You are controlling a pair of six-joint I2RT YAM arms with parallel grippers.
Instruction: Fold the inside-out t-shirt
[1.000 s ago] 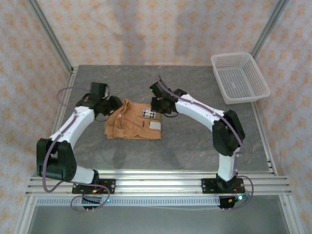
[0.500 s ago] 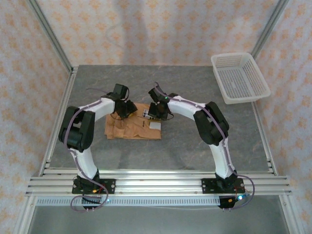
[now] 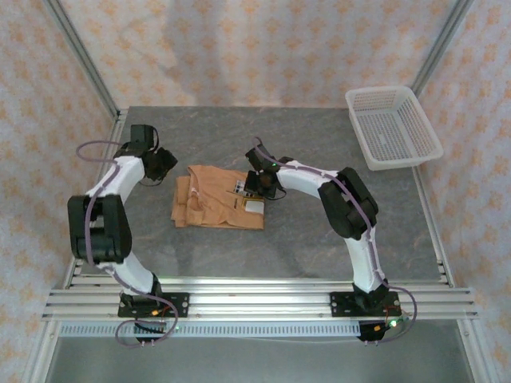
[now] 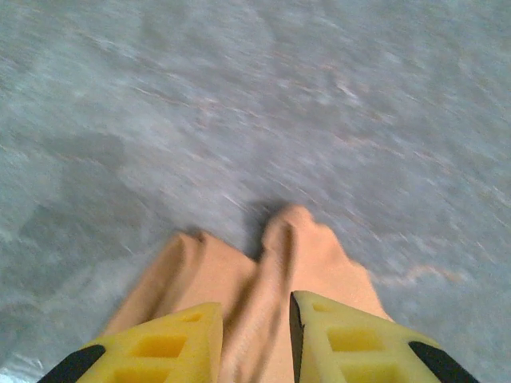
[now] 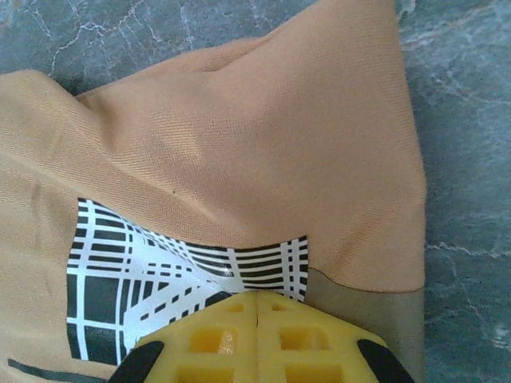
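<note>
The inside-out t-shirt [image 3: 214, 203] lies in the middle of the table [image 3: 319, 239]. It looks soft, light and floppy, so it is best pinched at an edge or corner. The right gripper [image 5: 255, 297] is squeezed together on cloth by the label [image 5: 152, 263]. The left gripper [image 4: 254, 311] is part open above the table and holds no cloth.

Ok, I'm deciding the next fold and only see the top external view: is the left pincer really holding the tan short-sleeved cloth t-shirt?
Observer: In the left wrist view a ridge of the tan cloth t-shirt lies below the part-open left pincer; it is not pinched.
Operator: And the other side?
Observer: The right pincer is shut, its yellow fingers flush together.
Operator: Where on the shirt?
Observer: Its tips sit at the edge of a black-and-white grid print; whether cloth is nipped I cannot tell.
</note>
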